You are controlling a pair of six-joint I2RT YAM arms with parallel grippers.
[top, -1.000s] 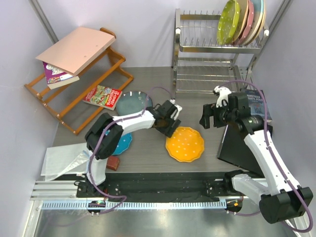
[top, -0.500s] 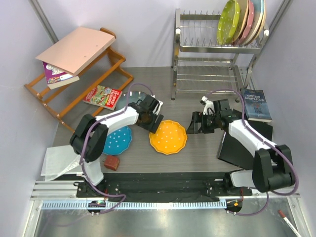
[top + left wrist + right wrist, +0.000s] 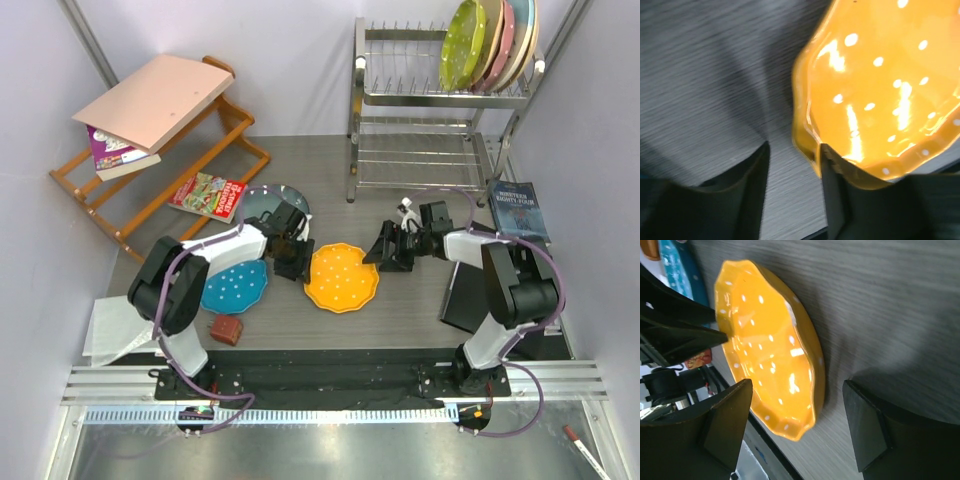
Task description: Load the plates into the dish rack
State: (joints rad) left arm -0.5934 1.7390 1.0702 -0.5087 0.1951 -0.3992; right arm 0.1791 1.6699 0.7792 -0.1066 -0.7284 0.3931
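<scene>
Slid left, orange plate [image 3: 340,277] lies flat at centre with both arms now closing in, left gripper [image 3: 298,262] half open at its rim, right gripper [image 3: 380,255] wide, neither gripping; green plate [image 3: 462,45] stands in rack [image 3: 420,100] far right, while blue plate [image 3: 232,287] and grey plate [image 3: 262,205] wait.

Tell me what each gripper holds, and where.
Nothing gripped yet: left gripper straddles the rim of the orange plate, jaws not shut; right gripper stands open beside it.
</scene>
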